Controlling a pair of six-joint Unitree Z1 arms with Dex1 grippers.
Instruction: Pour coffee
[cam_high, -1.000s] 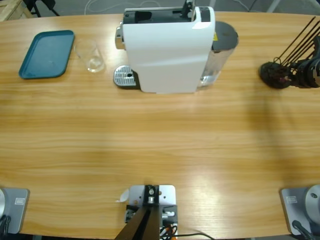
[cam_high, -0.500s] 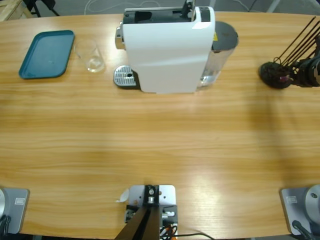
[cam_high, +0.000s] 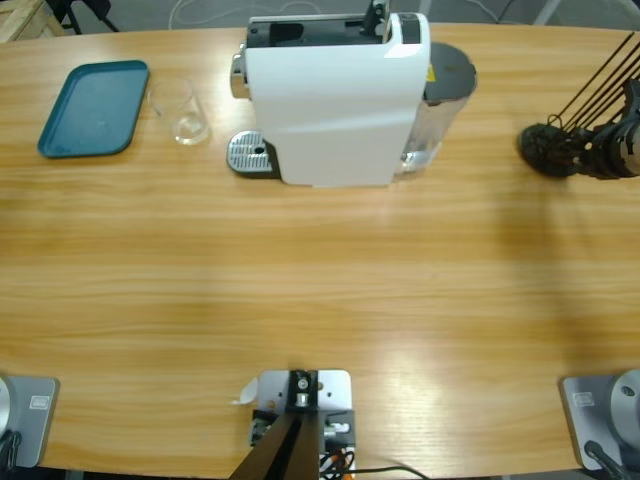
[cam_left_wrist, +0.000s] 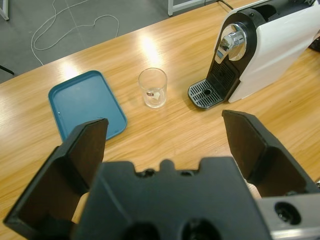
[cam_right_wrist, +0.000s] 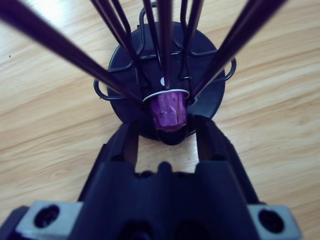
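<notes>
Looking for the coffee, we find only its vessel: a small clear glass (cam_left_wrist: 152, 88) standing upright on the wooden table (cam_high: 320, 290), and neither the left wrist view nor the high view lets us tell whether any liquid lies in it. The glass (cam_high: 180, 110) sits well ahead of our left gripper (cam_left_wrist: 170, 145), between a teal tray (cam_left_wrist: 86, 104) on one side and the drip grate (cam_left_wrist: 205, 93) of a white coffee machine (cam_left_wrist: 270, 45) on the other, touching neither. Our left gripper has its jaws spread wide with nothing between them. It shows only in its own wrist view; the high view does not catch it at all.

From above, the tray (cam_high: 93, 108), the machine (cam_high: 335, 95) and its grate (cam_high: 250, 153) line up along the far side of the table, and we also see the machine's grey water tank (cam_high: 445, 85), which the left wrist view hides.

Our right gripper (cam_right_wrist: 167, 132) is at a black wire capsule rack (cam_right_wrist: 167, 85). A purple capsule (cam_right_wrist: 167, 111) sits low in the rack, just past and between the jaw tips; the jaws stand apart on either side of it, and we cannot tell whether they touch it. The high view shows the rack (cam_high: 548, 148) near the table's end with the right gripper (cam_high: 610, 145) beside it, but no capsule.
</notes>
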